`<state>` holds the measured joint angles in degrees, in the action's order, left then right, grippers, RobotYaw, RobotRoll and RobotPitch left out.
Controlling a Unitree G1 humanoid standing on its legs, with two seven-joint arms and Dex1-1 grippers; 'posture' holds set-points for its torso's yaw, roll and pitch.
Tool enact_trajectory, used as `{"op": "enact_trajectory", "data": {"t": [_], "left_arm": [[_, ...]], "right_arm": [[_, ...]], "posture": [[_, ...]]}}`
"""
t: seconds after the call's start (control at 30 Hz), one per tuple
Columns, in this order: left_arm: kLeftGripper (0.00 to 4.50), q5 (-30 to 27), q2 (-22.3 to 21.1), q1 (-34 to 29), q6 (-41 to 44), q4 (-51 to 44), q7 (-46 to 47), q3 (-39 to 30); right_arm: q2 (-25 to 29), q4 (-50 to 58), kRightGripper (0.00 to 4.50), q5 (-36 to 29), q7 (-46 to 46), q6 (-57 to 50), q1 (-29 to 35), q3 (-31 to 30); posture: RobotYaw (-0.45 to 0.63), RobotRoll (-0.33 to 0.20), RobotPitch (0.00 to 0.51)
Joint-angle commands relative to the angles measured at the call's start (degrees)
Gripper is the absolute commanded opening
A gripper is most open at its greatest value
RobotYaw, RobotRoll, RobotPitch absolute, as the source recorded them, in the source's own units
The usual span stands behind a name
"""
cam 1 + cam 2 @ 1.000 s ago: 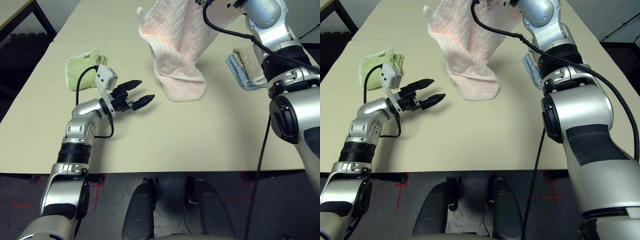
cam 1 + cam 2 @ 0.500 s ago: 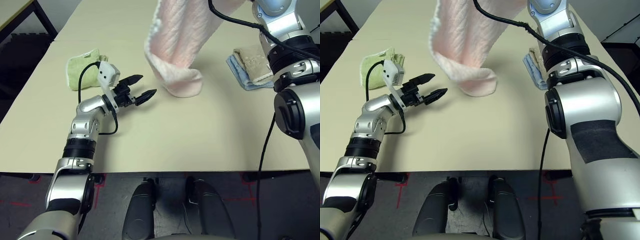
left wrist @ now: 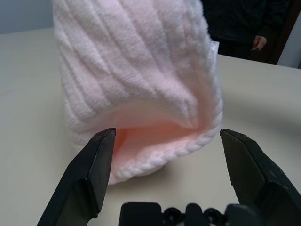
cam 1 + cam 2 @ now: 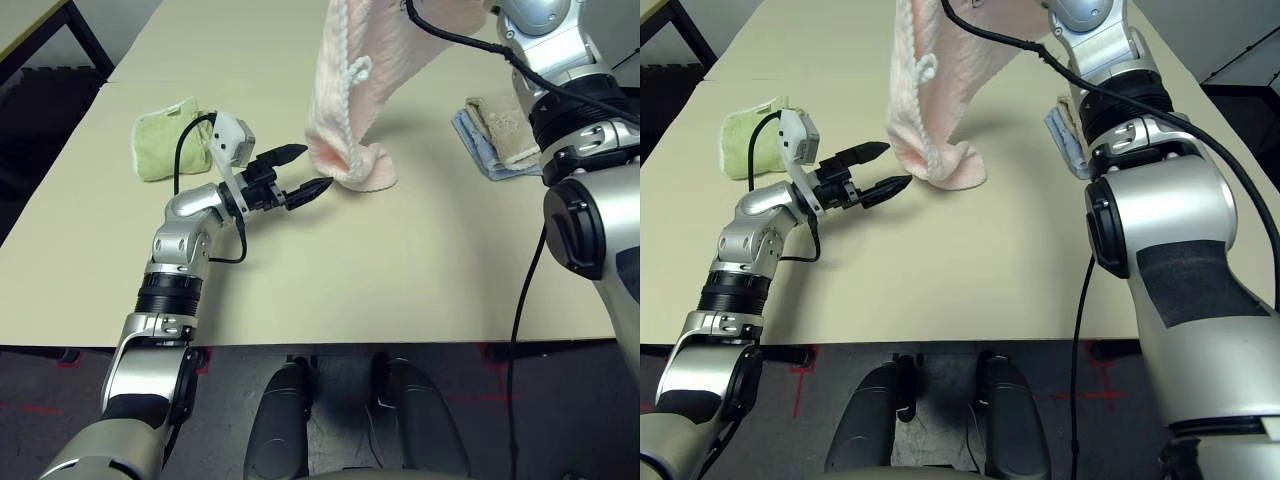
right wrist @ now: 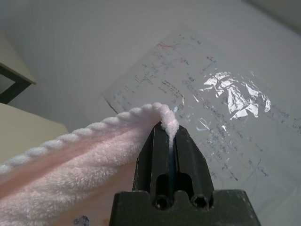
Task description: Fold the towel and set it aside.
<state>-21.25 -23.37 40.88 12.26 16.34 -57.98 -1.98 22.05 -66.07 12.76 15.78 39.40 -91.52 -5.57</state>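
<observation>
The pale pink towel hangs from above, its lower end bunched on the table and a small white loop dangling on its front. My right gripper is shut on the towel's corded top edge, high over the table. My left gripper is open just left of the towel's lowest fold. In the left wrist view the towel's bottom fold sits between and just beyond the two spread fingers, and I cannot tell whether they touch it.
A light green towel lies folded at the left behind my left arm. Beige and blue towels are stacked at the right beside my right arm. A person's hand shows beyond the table's far edge.
The right gripper has kept the towel at about the same height. My left gripper has moved right and forward to the towel's lower end, still open.
</observation>
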Motion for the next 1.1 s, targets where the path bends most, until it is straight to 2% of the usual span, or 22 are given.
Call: {"op": "enact_trajectory", "data": {"t": [0.03,0.23,0.47,0.73,0.93,1.1], "left_arm": [[4.5,0.0,-0.2,-0.7,0.8,-1.4,-0.3,1.0],[4.5,1.2,0.1,-1.8,-0.3,-0.8,0.4,1.8],[4.5,4.6,1.8,-2.0,-4.5,0.4,4.4,2.9],[4.5,5.5,10.8,0.1,-5.0,-0.3,6.2,7.8],[4.5,14.0,11.7,3.3,-9.3,8.4,13.1,11.0],[4.5,16.8,11.9,5.9,-13.9,15.1,18.4,9.6]], "right_arm": [[0.2,-0.9,0.06,0.7,-2.3,-1.0,-3.4,0.3],[0.4,-2.1,0.06,1.3,-4.7,-1.9,-4.9,0.3],[-0.6,-1.6,0.06,0.7,-3.4,-2.1,-3.2,0.2],[-0.7,-1.8,0.06,1.0,-3.7,-3.0,-3.5,0.2],[-0.5,-1.5,0.06,0.9,-3.7,-3.2,-3.4,0.3],[-0.2,-1.5,0.06,0.8,-3.6,-3.3,-3.4,0.4]], "posture": [[0.02,0.0,0.208],[0.02,0.0,0.212],[0.02,0.0,0.215],[0.02,0.0,0.218],[0.02,0.0,0.215],[0.01,0.0,0.219]]}}
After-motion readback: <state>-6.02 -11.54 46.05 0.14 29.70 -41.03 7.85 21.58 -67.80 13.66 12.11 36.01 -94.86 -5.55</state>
